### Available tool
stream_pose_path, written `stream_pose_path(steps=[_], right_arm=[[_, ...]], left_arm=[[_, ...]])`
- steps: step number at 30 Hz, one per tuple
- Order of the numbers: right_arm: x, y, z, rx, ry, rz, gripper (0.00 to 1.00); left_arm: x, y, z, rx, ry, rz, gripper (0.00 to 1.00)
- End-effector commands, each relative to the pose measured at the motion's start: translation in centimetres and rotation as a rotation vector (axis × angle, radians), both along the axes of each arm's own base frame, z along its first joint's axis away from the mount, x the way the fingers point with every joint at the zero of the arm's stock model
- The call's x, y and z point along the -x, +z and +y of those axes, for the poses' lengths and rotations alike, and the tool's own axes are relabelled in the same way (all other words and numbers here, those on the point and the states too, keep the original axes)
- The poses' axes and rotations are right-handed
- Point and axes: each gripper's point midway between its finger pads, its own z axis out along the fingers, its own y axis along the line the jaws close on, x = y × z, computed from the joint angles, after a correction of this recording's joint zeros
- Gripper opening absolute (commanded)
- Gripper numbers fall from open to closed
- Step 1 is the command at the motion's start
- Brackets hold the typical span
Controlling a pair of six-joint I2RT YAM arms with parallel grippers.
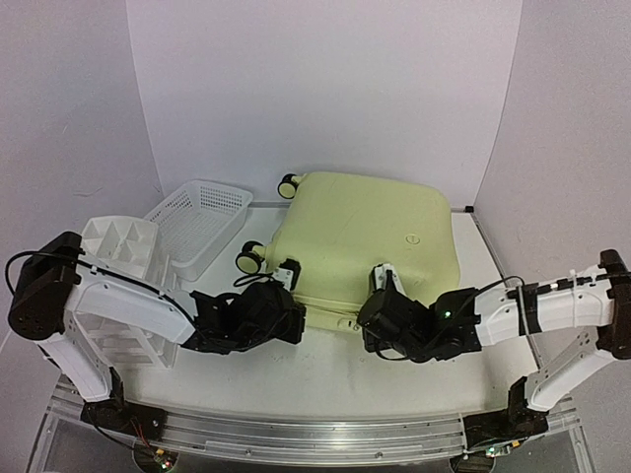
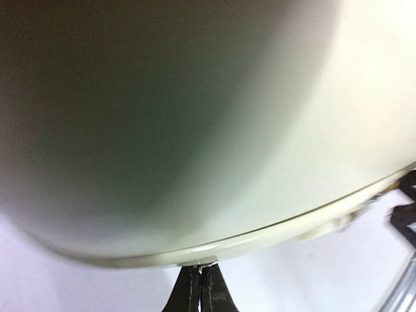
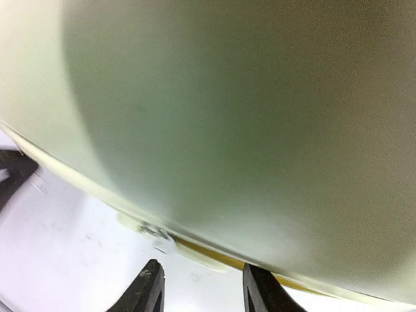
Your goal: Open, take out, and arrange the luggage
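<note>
- Left gripper (image 2: 199, 270), how does it stand?
- Pinched fully together, tips against the seam at the lower edge of the luggage (image 1: 365, 232). Whether anything is caught between them I cannot tell.
- And the right gripper (image 3: 201, 268)?
- Partly spread, nothing between its fingers, just below the pale yellow shell.
- Where's the luggage?
- Lying flat and closed on the counter (image 1: 325, 379), centre of the top view, wheels toward the left, beside a white basket (image 1: 202, 219).

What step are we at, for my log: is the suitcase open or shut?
Shut. The luggage lies flat, shells together; the seam along its near edge shows no gap, and no lining shows.
</note>
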Motion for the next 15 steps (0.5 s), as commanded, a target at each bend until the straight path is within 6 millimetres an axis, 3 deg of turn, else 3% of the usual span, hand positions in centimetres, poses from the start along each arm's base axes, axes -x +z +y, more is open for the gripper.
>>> stream_pose_path(steps=[1,4,6,11,15], right_arm=[[-1.4,2.5,-5.7,0.129,-0.097,-0.101,0.49],[-0.3,3.0,-6.5,0.205,-0.010,-0.043,0.61],[1.0,3.7,-6.1,0.242,0.097,0.035,0.68],[4.2,7.5,-2.6,0.204,0.369,0.188,0.87],[4.4,11.2,0.9,0.154,0.480,0.203,0.91]], left_arm=[[-3.4,0.9,7.4,-0.110,0.217,-0.053,0.00],[-4.9,1.5,10.9,-0.176,0.283,-0.071,0.00],[-5.0,1.8,11.6,-0.177,0.267,-0.068,0.00],[-4.2,2.7,10.0,-0.146,0.154,-0.053,0.00],[-3.5,3.9,8.4,-0.072,0.079,-0.026,0.00]])
